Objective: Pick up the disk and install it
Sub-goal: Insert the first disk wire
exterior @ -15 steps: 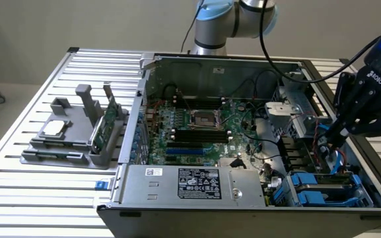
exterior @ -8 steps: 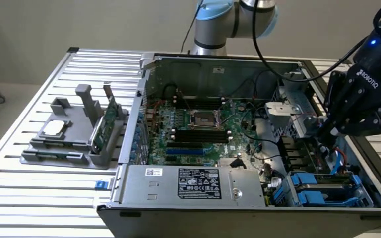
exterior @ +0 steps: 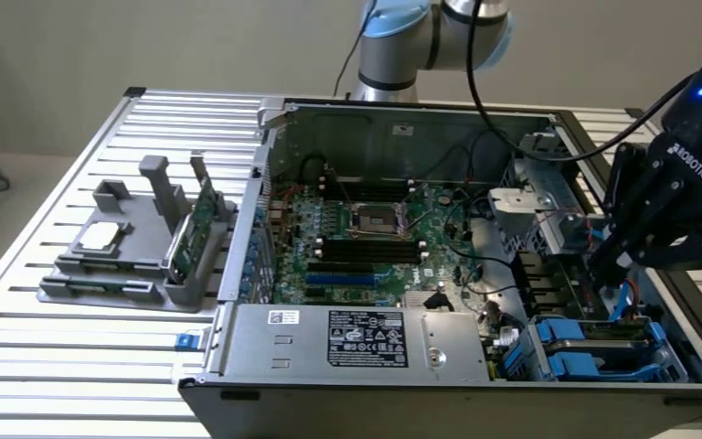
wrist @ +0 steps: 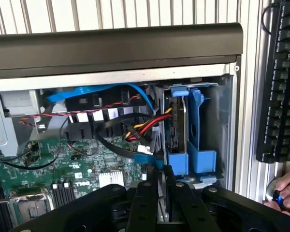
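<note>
Tool: the tool (exterior: 625,261) hangs over the drive bay corner of the open computer case (exterior: 449,119), on the exterior view's right; its fingers (wrist: 146,203) stand close together, almost shut, with a blue cable connector clamped between them.
Tool in wrist view: the tool (wrist: 159,193) points down into the bay, the two dark fingers side by side with only a narrow slot between.
Relation: the disk (wrist: 176,128) lies just beyond the fingertips, in line with them, and sits lower in the case than the tool; they look apart, though a light touch at the carrier's near edge cannot be ruled out.
Long axis: the disk stands on edge in the bay, its long side running away from the tool toward the case wall, its thin edge facing up.
Arm: one arm only, so it is the nearer by default.
Disk, place: in the blue drive cage (exterior: 601,352) at the front corner of the case, beside the power supply (exterior: 364,338); it appears already seated in its slot.
Disk, look: a dark grey slab seen edge-on, hugged by a bright blue plastic carrier (wrist: 195,121); its label is not visible from here.
Cables: a red, yellow and black bundle (wrist: 145,125) and a blue ribbon (wrist: 101,92) run up to the disk's side.
Farther off: motherboard (exterior: 376,238), then a grey parts holder (exterior: 143,251) on the slatted counter (exterior: 70,357).
Edge of scene: a keyboard (wrist: 280,82) and a person's hand (wrist: 285,191) lie outside the case.
</note>
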You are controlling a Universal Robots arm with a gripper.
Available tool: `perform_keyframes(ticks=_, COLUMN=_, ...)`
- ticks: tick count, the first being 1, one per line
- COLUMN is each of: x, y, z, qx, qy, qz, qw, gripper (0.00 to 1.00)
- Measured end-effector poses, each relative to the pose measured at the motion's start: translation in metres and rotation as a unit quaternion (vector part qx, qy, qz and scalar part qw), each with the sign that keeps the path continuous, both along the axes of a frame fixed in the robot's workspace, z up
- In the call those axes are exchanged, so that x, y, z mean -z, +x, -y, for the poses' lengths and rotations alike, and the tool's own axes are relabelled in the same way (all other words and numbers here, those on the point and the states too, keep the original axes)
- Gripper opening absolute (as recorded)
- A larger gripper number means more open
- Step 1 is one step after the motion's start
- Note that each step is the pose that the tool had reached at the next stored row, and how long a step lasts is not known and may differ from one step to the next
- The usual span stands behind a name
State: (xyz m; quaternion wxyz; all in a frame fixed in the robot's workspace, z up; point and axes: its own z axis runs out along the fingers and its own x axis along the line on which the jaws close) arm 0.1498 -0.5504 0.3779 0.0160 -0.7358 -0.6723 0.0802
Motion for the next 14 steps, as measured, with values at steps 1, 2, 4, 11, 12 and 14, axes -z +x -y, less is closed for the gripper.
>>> perform_keyframes(ticks=1, x=-0.0001, y=0.0, z=0.0042, qx=0.0, qy=0.0006, qz=0.0, qw=1.0, gripper=0.17)
perform_keyframes(ticks=2, x=-0.0001, y=0.0, z=0.008, qx=0.0, qy=0.0013, qz=0.0, qw=1.0, gripper=0.17)
perform_keyframes(ticks=4, x=0.0, y=-0.001, z=0.0155, qx=0.0, qy=0.0026, qz=0.0, qw=1.0, gripper=0.17)
perform_keyframes(ticks=11, x=0.004, y=-0.008, z=0.0313, qx=-0.006, qy=0.0096, qz=0.0013, qw=0.9999, gripper=0.17)
perform_keyframes(ticks=12, x=0.0054, y=-0.009, z=0.0315, qx=-0.01, qy=0.0107, qz=0.0013, qw=0.9999, gripper=0.17)
perform_keyframes(ticks=14, x=0.008, y=-0.009, z=0.0316, qx=-0.023, qy=0.0124, qz=0.0013, qw=0.9997, gripper=0.17)
